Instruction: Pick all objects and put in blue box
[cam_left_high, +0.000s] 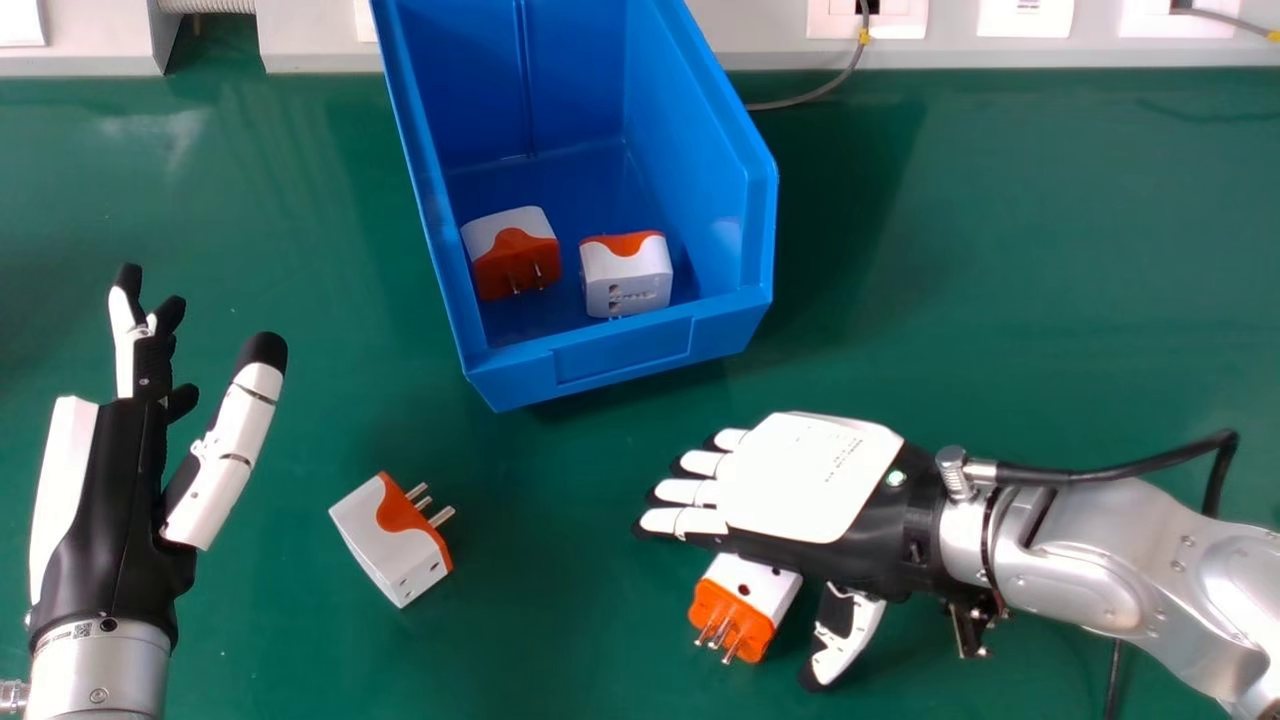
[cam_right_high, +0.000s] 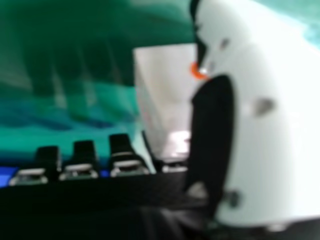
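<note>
Fingers extended, thumb apart, the right hand straddles an adapter on the worktop in the head view, likely to pinch it for the blue box; the left hand is open.

Right hand view: the adapter is between thumb and fingers, contact unclear.

Free room: a bare lane of green tabletop between the loose adapter and the right hand leads to the near wall of the blue box. The box is open above; an orange-faced adapter and a white-faced adapter occupy its near end — bare floor lies beyond. Its walls obstruct low entry.
</note>
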